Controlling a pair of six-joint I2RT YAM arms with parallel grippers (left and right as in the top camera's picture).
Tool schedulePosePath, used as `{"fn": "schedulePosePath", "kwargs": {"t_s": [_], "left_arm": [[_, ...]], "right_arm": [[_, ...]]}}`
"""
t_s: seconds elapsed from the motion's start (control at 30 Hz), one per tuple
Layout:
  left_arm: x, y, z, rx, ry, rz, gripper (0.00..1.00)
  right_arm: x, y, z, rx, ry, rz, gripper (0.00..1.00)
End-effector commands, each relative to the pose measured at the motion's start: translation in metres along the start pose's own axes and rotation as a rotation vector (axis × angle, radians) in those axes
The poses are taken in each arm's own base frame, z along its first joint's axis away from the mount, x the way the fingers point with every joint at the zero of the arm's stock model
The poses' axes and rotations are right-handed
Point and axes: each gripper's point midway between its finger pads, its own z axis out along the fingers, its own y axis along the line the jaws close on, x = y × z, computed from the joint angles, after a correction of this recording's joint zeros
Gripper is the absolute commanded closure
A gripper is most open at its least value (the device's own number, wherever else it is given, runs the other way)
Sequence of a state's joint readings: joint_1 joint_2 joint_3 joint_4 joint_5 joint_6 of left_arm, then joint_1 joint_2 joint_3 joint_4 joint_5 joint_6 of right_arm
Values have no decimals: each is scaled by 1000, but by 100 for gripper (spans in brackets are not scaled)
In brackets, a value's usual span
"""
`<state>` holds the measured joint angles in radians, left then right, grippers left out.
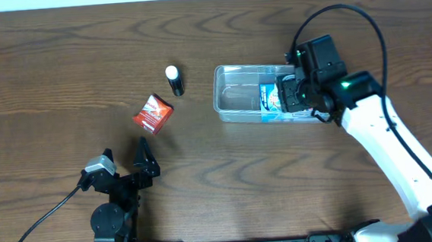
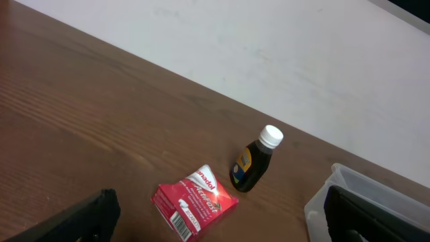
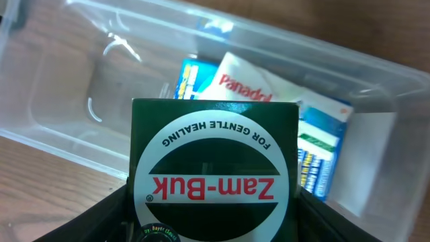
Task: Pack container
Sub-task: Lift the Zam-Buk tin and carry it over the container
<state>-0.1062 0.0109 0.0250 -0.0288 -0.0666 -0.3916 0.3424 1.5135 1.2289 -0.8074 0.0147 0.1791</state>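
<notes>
Right gripper [image 1: 294,94]: upper right of the overhead frame, above the right end of the container [image 1: 233,97]. My jaws stand partly spread and pinch a green Zam-Buk box [image 3: 213,168] by its two sides; a dark finger [image 3: 101,218] shows against each edge at the bottom of the wrist view.

The box hangs over the clear tub. A blue box [image 3: 322,154] and a white Panadol box [image 3: 245,84] lie inside.

Left gripper [image 1: 124,152]: lower left of the overhead frame, jaws spread wide, holding and touching nothing.

On the table [image 1: 281,185], left of the container: a red box [image 1: 153,114] and a dark bottle [image 1: 175,82] with a white cap.
</notes>
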Motion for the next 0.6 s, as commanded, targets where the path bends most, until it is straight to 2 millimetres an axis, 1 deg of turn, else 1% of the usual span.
{"fn": "schedulePosePath", "kwargs": {"t_s": [0.0,0.17,0.43,0.57], "left_arm": [[13,13,1,-50,31,22,2],[13,13,1,-50,31,22,2],[13,13,1,-50,31,22,2],[13,13,1,-50,31,22,2]], "right_arm": [[6,6,10,1,35,2,33],[13,10,21,0,74,2,33],[20,9,35,9,116,3,32],[21,9,37,10,121,3,31]]}}
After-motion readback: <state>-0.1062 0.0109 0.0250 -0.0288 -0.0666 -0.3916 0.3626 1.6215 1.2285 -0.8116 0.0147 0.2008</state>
